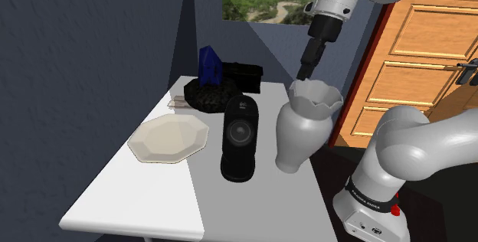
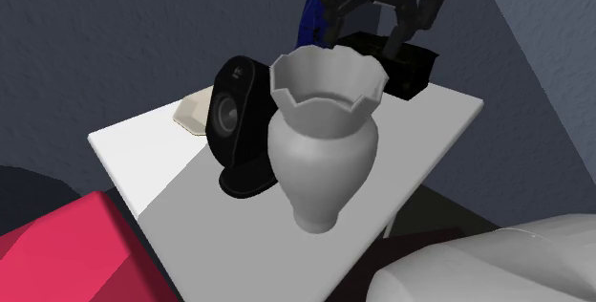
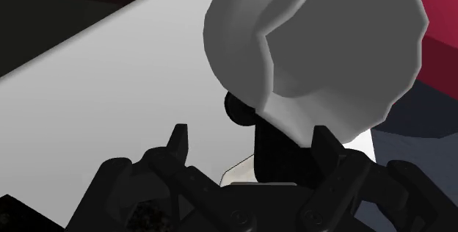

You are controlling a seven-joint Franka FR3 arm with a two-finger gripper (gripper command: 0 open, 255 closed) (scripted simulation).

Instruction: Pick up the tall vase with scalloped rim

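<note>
The tall pale grey vase (image 1: 303,132) with a scalloped rim stands upright near the white table's (image 1: 145,194) edge on the shoulder view's right. It is also close up in the second exterior view (image 2: 323,147). My black gripper (image 1: 304,70) hangs just above the rim's far side, apart from it. In the wrist view the fingers (image 3: 178,144) stand apart around my gripper (image 3: 249,146), open and holding nothing. The vase's mouth (image 3: 323,54) lies below and ahead, nearer one finger.
A black speaker (image 1: 240,137) stands right beside the vase. A white faceted plate (image 1: 168,139), a black bowl (image 1: 211,95), a blue object (image 1: 209,64) and a black box (image 1: 243,73) share the table. An orange panelled door (image 1: 421,57) stands behind the arm.
</note>
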